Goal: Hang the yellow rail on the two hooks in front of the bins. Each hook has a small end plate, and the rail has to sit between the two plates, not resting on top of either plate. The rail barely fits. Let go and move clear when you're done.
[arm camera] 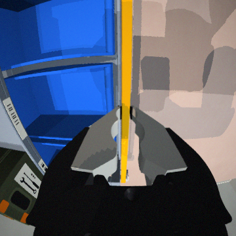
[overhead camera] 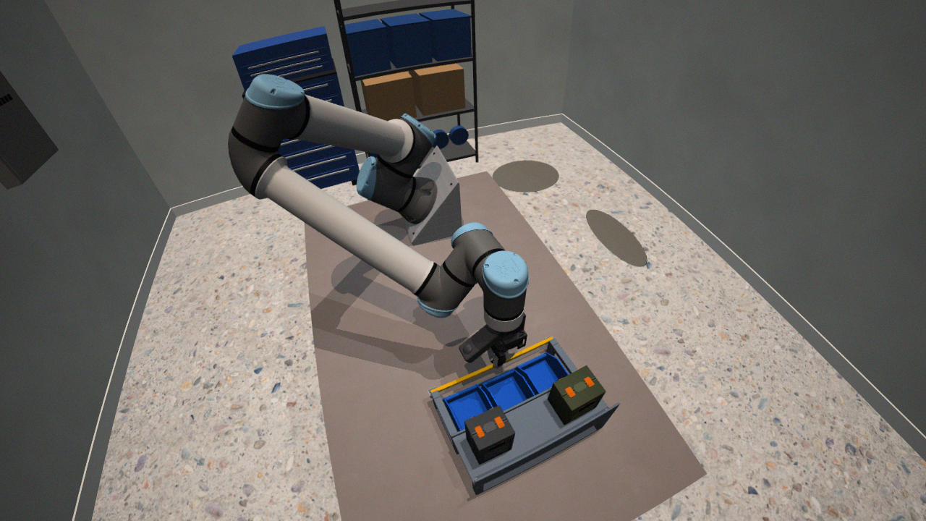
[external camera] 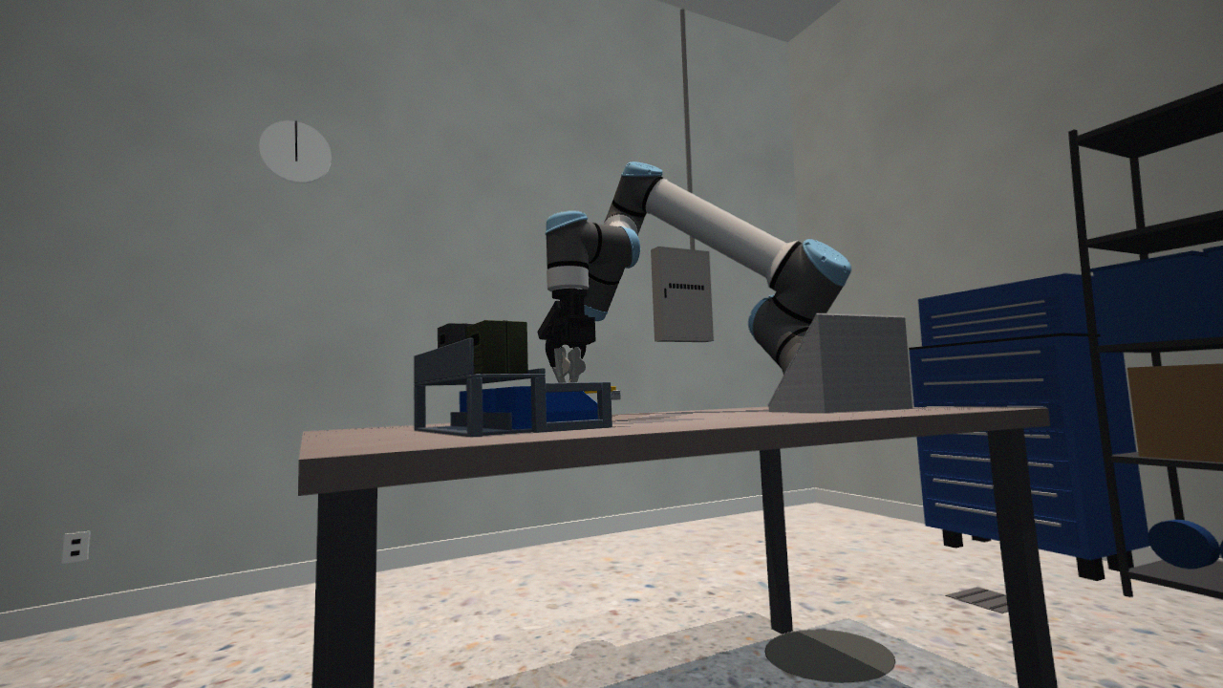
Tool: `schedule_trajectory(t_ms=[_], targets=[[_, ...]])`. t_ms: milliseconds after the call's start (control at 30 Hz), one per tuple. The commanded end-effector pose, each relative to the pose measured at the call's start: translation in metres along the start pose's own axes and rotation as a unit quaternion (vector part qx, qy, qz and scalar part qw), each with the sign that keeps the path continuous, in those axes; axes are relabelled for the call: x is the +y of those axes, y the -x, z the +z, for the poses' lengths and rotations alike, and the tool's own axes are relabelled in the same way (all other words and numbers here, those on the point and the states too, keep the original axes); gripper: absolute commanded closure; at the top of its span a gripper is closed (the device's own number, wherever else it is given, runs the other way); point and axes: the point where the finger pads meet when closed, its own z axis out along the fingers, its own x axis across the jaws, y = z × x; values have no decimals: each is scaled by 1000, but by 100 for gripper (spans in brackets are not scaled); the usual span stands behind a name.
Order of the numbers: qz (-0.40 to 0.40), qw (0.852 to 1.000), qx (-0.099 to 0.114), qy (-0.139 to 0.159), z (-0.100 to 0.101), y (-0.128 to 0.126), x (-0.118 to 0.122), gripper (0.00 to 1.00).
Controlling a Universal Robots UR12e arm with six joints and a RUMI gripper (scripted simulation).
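Workshop setting. A blue drawer tool chest (external camera: 1009, 401) and a black shelf rack (overhead camera: 339, 40) holding blue bins and cardboard boxes stand against grey walls on a speckled terrazzo floor (overhead camera: 213, 362); an industrial arm is mounted on a brown-topped worktable (external camera: 650, 438).

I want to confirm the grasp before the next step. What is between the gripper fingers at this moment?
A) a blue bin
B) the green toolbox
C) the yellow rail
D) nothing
C: in the wrist view the gripper is shut on the thin yellow rail, which runs beside the blue bins.
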Motion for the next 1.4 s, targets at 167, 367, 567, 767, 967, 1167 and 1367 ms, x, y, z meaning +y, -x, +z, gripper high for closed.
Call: schedule_trajectory(t_ms=[167,367,567,767,967,1167,1367], targets=[[0,1000,-1,0,0,0,0,100],[0,1000,-1,0,0,0,0,100],[0,1000,-1,0,1,0,0,100],[0,1000,-1,0,2,0,0,100],[0,1000,-1,0,3,0,0,100],[0,1000,-1,0,3,0,0,100],[0,1000,-1,0,4,0,0,100]])
